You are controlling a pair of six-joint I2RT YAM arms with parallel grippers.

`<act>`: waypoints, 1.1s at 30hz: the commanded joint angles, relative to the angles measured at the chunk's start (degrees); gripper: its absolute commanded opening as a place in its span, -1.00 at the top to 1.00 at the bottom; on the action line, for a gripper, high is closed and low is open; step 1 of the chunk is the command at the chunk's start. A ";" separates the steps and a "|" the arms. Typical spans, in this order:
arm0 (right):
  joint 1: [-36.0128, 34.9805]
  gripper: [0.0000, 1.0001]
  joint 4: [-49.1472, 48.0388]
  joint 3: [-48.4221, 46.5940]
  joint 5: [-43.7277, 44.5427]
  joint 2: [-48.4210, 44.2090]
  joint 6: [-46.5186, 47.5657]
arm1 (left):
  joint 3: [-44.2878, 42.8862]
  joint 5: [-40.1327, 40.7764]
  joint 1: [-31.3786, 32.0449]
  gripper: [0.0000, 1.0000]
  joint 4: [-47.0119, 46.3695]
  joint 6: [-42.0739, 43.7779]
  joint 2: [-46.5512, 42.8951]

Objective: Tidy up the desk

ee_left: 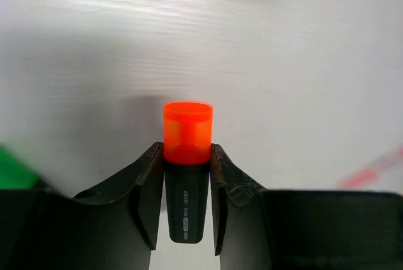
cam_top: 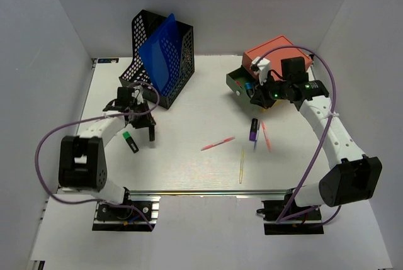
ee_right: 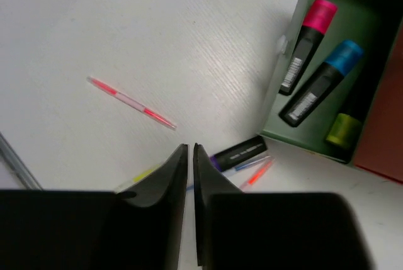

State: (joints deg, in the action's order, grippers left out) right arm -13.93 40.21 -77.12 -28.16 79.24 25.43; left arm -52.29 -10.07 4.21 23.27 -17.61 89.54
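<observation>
On the white desk [cam_top: 189,169], my left gripper [ee_left: 187,157] is shut on a black highlighter with an orange cap [ee_left: 187,130], held just above the surface at the left [cam_top: 145,124]. My right gripper [ee_right: 190,150] hangs by the green box [ee_right: 365,62] at the back right [cam_top: 258,99], its jaws nearly touching with nothing between them. Pink [ee_right: 308,40], blue [ee_right: 321,84] and yellow-green [ee_right: 343,130] highlighters lie in that box. A purple-capped highlighter [ee_right: 242,152] lies on the desk just beyond the right fingertips.
A green highlighter [cam_top: 130,141] lies beside the left gripper. Loose pens lie mid-desk: pink [cam_top: 217,143], yellow [cam_top: 242,166], red [cam_top: 266,135]. A black mesh file holder [cam_top: 182,62] with a blue folder [cam_top: 160,53] stands at the back left. An orange lid [cam_top: 277,53] sits behind the box.
</observation>
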 commanded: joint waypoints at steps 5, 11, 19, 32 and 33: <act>2.85 1.00 -3.64 -3.91 1.70 -1.11 -8.98 | 3.86 -28.50 6.67 0.86 -21.66 -14.10 -11.57; 4.26 1.00 -3.38 -5.06 1.36 -1.54 -9.61 | -5.17 -29.93 15.19 0.87 -33.98 -23.52 -4.39; 4.53 1.00 -2.76 -2.77 4.86 -6.20 -6.63 | -24.49 -25.54 23.74 0.86 -42.15 -32.29 11.96; 4.70 1.00 -1.97 1.62 9.26 -12.97 -6.27 | -49.28 -10.08 29.37 0.83 -52.55 -50.42 36.93; 4.62 1.00 -1.89 2.06 9.53 -13.15 -6.27 | -49.92 -9.54 29.89 0.81 -52.62 -50.86 38.59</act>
State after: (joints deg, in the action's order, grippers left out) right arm -9.56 39.03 -75.83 -20.25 67.66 18.61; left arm -97.45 -24.25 32.86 -27.90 -64.69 127.22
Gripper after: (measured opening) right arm 0.017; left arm 0.407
